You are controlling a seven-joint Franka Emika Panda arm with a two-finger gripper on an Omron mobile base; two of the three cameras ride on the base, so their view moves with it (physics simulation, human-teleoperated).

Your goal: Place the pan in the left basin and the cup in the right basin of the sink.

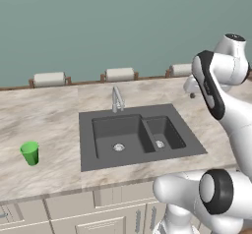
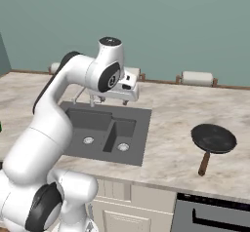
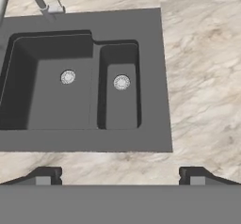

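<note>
- The gripper hangs high over the counter, fingers spread wide apart, nothing between them; in the hand view the two fingertips show at the bottom.
- The sink sits at the centre of the left base view, faucet at its back rim.
- The left basin and the narrower right basin each show a silver drain.
- The cup stands upright on the counter at the left of the left base view, well apart from the sink.
- The pan lies on the counter at the right of the right base view, handle pointing toward the lower edge, well apart from the sink.
</note>
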